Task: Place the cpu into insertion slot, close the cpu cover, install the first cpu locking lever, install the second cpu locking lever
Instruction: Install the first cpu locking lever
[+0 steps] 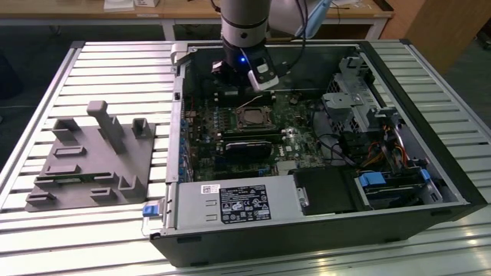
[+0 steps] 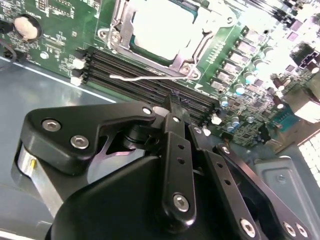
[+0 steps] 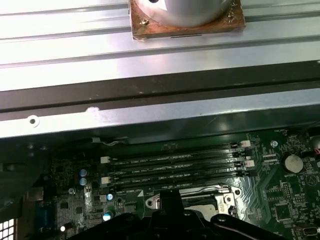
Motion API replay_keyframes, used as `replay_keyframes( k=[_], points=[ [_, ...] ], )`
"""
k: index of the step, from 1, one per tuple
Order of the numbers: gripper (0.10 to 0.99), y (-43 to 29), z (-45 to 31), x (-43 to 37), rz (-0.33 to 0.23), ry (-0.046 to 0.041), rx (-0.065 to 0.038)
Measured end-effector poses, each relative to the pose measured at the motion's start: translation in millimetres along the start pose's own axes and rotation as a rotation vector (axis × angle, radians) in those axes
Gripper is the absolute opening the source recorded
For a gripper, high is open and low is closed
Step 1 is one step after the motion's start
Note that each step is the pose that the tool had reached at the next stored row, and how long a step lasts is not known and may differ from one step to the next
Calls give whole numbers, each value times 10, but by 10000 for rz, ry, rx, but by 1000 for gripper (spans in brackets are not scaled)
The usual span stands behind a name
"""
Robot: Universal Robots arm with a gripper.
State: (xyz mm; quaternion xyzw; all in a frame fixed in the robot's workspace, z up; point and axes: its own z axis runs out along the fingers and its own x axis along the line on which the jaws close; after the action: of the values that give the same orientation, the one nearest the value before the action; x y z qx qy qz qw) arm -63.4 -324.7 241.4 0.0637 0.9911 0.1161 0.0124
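Slatted metal table (image 1: 115, 63) carries an open computer case (image 1: 307, 237) lying on its side, with a grey fixture (image 1: 92, 155) on the exterior view's left. The arm (image 1: 244, 23) reaches down into the case's far half, above the green board (image 2: 60, 30).

The cpu (image 2: 160, 27) sits flat in the slot (image 3: 226, 200), silvery top up, its edges square to the long black memory slots (image 2: 125, 67) just beside it. The cover (image 2: 150, 56) appears to lie down around it, its frame bordering the chip, though glare makes that hard to confirm.

One thin wire lever (image 2: 137, 77) stands clear of the frame. Its long axis slants across the memory slots, and its free end points up toward the gripper (image 2: 172, 100).

The gripper hangs near the socket, over the memory slots, touching nothing that I can see. Behind the linkage, the jaws are clenched.
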Motion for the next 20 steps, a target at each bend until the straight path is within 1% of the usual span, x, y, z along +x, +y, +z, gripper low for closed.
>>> replay_keyframes(
  k=[6,8,11,14,20],
  points=[
    [106,0,3,-2,-2,-8,28],
    [106,-2,10,-2,-9,-38,78],
    [106,-6,25,-1,-26,-113,178],
    [106,-7,33,-5,-32,-142,336],
    [106,-2,44,-58,-22,-207,814]
  ],
)
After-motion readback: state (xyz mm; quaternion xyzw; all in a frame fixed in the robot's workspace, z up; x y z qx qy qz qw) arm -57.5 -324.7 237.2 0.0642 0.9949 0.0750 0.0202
